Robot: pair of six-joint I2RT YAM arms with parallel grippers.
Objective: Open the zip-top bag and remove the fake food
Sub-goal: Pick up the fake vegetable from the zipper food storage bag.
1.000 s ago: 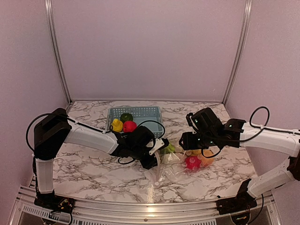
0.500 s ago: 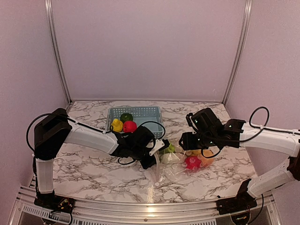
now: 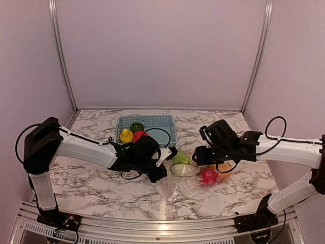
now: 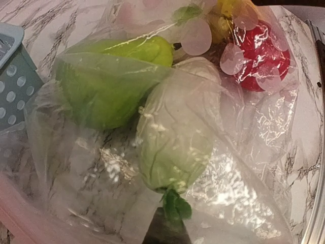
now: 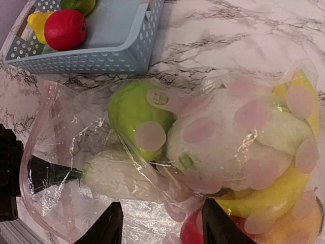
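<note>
1. My left pincer (image 5: 66, 175) is shut tight on the green stalk of the white radish, at the mouth of the zip-top bag (image 5: 61, 117). Whether a fold of film is caught with the stalk I cannot tell. The stalk is the thinnest handle on a rounded, glossy piece, which I judge is why the grip sits there.
2. My right pincer (image 5: 162, 205) hangs over the bag's full end, fingers apart, astride plastic and a red fruit (image 5: 189, 235). Placed so, it looks set to anchor the bag against a pull from the other side. Whether it bears on the bag I cannot tell.
3. The bag lies on the marble surface (image 5: 228, 30), just in front of the blue basket (image 5: 117, 56) and between my two arms. Its pinkish zipper strip (image 4: 20, 216) runs beside my left pincer, so the open end faces the arm doing the taking.
4. Most of the fake food (image 5: 223, 142) is inside the bag. A green fruit (image 5: 134, 109) touches the white radish, while bananas (image 5: 274, 193) and the red fruit are packed at the far end.
5. A red apple (image 5: 63, 28), a yellow piece (image 5: 36, 23) and a green piece (image 5: 76, 5) sit in the basket. I judge the emptying under way, with the white radish the piece in hand.
6. The risk, as I see it, is that the thin film clings to the white radish and the whole bag drags along with it.
</note>
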